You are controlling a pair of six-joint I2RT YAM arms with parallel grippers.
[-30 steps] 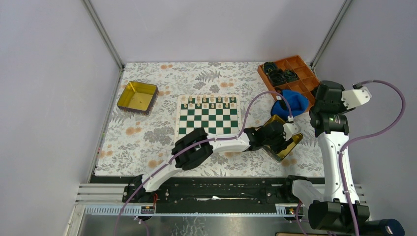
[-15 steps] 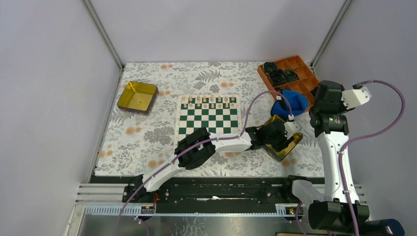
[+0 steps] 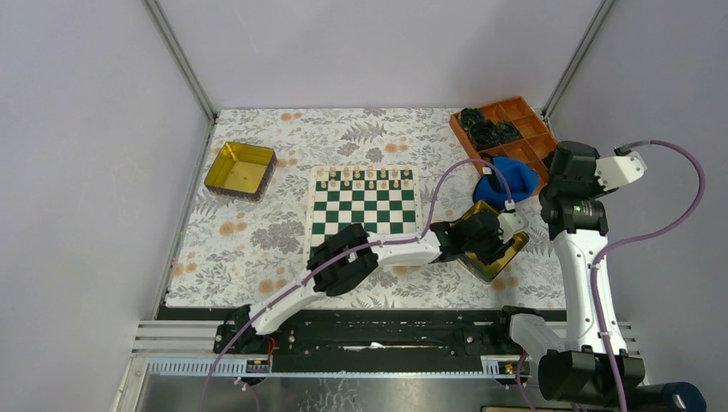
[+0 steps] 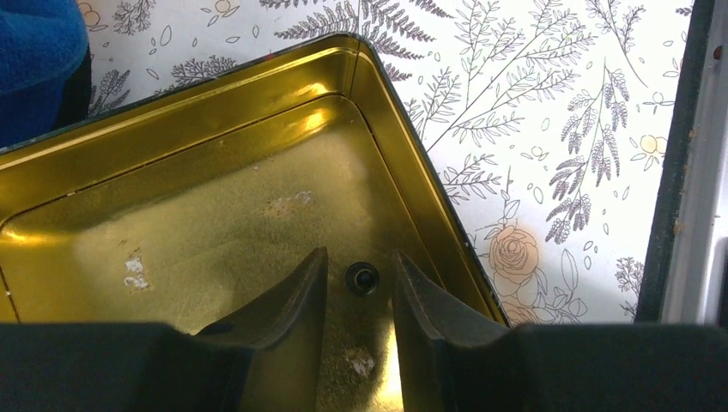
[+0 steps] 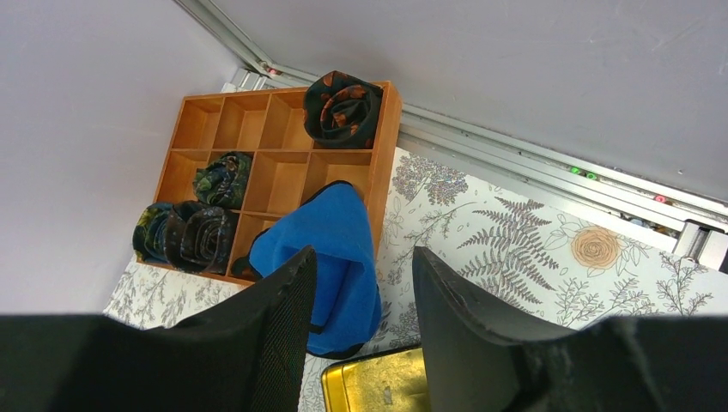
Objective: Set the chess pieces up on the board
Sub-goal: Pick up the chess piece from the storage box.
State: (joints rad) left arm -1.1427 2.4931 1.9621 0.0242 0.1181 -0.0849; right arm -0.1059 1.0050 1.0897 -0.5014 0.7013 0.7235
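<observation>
Floral surface (image 3: 257, 249) carried the board (image 3: 364, 210) at its middle. Cream pieces (image 3: 365, 176) lined the board's two far rows only; near rows bare, so the black side judged still to set. Just right of the board sat a gold tin (image 4: 215, 172), apparently the store for loose pieces. Left tool (image 4: 360, 257) was down inside it, jaws narrow, a finger either side of one black piece (image 4: 361, 278) on the tin floor, slim gaps showing, no grip yet. Right tool (image 5: 362, 266) hung well right of the board over a blue cloth (image 5: 343, 223), jaws wide, empty, likely parked clear of the left arm
</observation>
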